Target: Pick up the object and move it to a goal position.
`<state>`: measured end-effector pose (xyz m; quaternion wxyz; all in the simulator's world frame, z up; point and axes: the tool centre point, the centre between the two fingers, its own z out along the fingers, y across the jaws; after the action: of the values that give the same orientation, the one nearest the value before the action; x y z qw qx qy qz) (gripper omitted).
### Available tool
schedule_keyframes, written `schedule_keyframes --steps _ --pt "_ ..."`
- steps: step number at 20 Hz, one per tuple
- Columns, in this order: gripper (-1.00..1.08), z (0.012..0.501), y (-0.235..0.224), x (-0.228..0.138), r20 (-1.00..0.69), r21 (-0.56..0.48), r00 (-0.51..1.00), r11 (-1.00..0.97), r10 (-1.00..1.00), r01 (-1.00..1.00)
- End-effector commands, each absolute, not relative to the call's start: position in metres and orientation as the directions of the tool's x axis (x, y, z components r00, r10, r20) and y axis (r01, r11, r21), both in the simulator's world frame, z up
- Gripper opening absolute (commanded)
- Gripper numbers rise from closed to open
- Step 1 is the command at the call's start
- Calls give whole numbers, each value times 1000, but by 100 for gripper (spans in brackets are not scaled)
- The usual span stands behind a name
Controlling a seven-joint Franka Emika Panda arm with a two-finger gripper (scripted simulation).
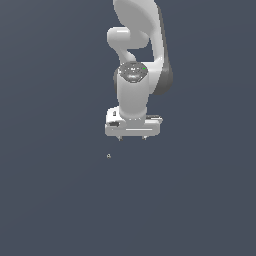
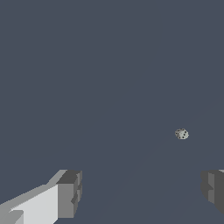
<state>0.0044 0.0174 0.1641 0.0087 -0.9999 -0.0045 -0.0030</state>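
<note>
So your gripper [image 1: 132, 137] hangs over the flat grey surface with the jaws spread wide and nothing between them. In the wrist view one finger [image 2: 69, 194] sits at one side of the frame and the other at the far edge, clear gap between, so it's set up for a grab, not holding anything.

The object [image 1: 109, 156] is the tiny pale speck lying on the surface, apart from the gripper and off toward the exterior view's left of it, lower in the frame. The wrist view shows it as a small rounded pale lump with dark flecks [image 2: 181, 134], near one finger's side but not centred in the gap. Shape beyond that I can't tell.

My read: you're in the approach step, pick not yet started. The arm is held pointing straight down, likely so the fingers can drop on either side of the object. Before you descend, you need to shift until the speck is mid-gap. It's far smaller than a finger, so a small offset could knock it away or miss it. No goal marker visible.
</note>
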Motion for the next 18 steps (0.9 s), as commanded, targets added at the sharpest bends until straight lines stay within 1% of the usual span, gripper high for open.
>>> schedule_keyframes --steps 1,10,18 --pt "100 164 17 4 6 -17 1000 -1000 9 9" --pt "100 194 38 18 63 -39 998 -999 10 13" --pt "100 191 36 18 60 -39 998 -999 -3 -1"
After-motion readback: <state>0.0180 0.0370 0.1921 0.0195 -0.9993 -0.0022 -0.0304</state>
